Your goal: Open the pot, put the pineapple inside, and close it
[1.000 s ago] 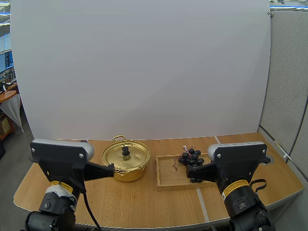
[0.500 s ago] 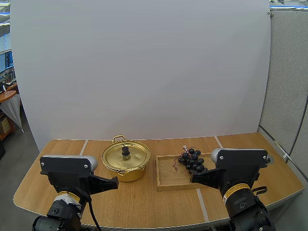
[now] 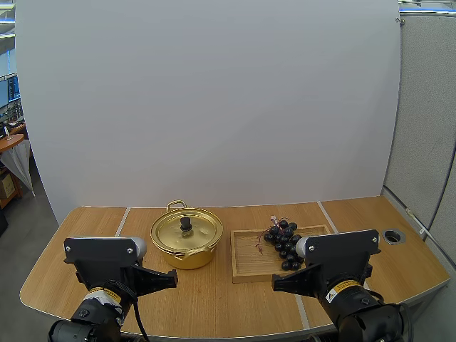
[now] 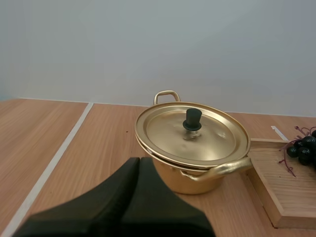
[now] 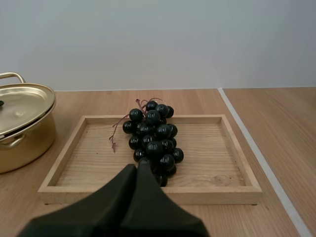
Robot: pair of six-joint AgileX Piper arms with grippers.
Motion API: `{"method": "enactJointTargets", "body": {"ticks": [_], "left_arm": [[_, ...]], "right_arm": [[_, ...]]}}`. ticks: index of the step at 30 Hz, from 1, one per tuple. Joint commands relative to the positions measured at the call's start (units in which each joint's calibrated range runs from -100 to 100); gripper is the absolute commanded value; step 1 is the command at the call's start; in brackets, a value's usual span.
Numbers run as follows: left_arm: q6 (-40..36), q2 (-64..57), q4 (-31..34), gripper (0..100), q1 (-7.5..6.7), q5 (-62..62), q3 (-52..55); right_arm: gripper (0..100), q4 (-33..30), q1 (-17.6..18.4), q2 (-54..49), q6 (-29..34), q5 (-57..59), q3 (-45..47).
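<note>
A gold pot (image 3: 187, 239) with its lid on and a black knob (image 3: 186, 224) stands left of centre on the table. To its right a bunch of dark grapes (image 3: 283, 240) lies on a wooden tray (image 3: 251, 263). My left gripper (image 3: 169, 276) is shut, hanging near the front edge, short of the pot (image 4: 192, 148). My right gripper (image 3: 278, 283) is shut too, just in front of the tray (image 5: 148, 195), with the grapes (image 5: 152, 137) beyond its tips. I see no pineapple.
The wooden table (image 3: 214, 303) has pale seams (image 3: 303, 306) running front to back. A round cable hole (image 3: 392, 235) sits at the far right. A white backdrop rises behind the table.
Both arms have dropped lower and drawn back toward the front edge. The right gripper still covers part of the tray's front. Pot, lid and grapes have not moved.
</note>
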Motion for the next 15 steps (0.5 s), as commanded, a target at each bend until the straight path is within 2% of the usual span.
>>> {"method": "enactJointTargets", "body": {"ticks": [1, 15], "left_arm": [[-0.61, -0.17, 0.46, 0, -0.11, 0.07, 0.06], [-0.61, -0.17, 0.46, 0, -0.11, 0.76, 0.06]], "right_arm": [[0, 1.89, -0.21, -0.33, -1.51, 0.3, 0.0], [0, 2.28, -0.76, -0.33, -1.51, 0.73, 0.0]]}}
